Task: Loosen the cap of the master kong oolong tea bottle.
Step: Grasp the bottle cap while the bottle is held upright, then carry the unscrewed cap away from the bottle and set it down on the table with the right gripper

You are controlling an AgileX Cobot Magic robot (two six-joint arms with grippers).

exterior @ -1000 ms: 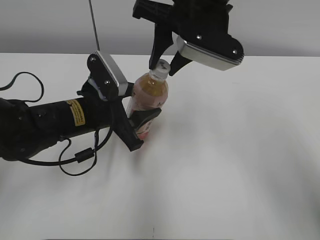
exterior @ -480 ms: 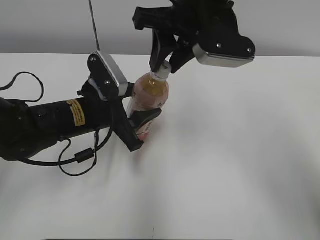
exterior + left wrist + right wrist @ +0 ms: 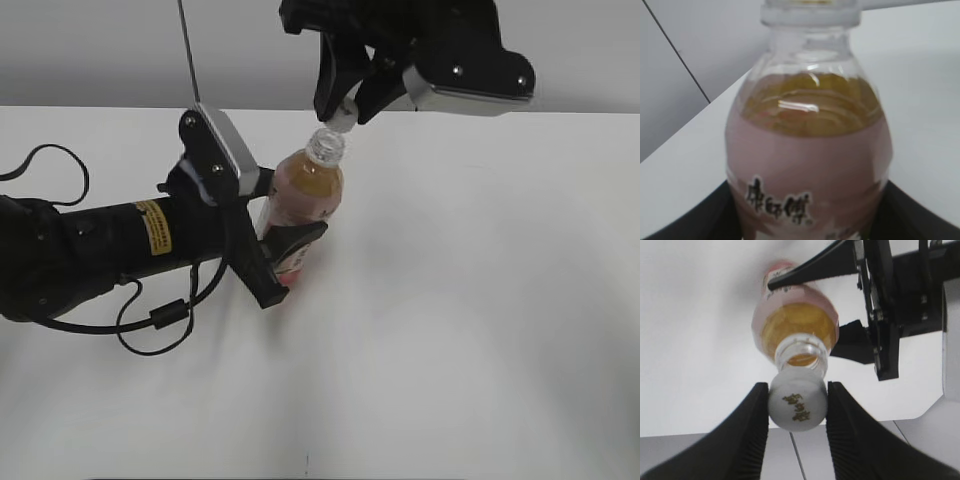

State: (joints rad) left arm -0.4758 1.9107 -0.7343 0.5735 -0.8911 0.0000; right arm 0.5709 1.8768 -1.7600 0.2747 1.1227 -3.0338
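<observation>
While the left tool (image 3: 285, 250) clamps the master kong oolong tea bottle (image 3: 303, 200) around its pink-labelled lower body, the bottle is held slightly tilted in the air above the white tabletop (image 3: 480, 300). Amber tea fills the bottle up to the shoulder, and black Chinese characters show on the label in the left wrist view. Its clear threaded neck (image 3: 801, 351) is open. Just above the neck, the right tool (image 3: 345, 108) is closed on the cap (image 3: 797, 405), a small white round piece pinched between two black fingers (image 3: 747, 432). The cap is lifted clear of the bottle mouth, with a narrow gap between them. A black cable (image 3: 150, 315) loops on the tabletop beneath the left arm.
</observation>
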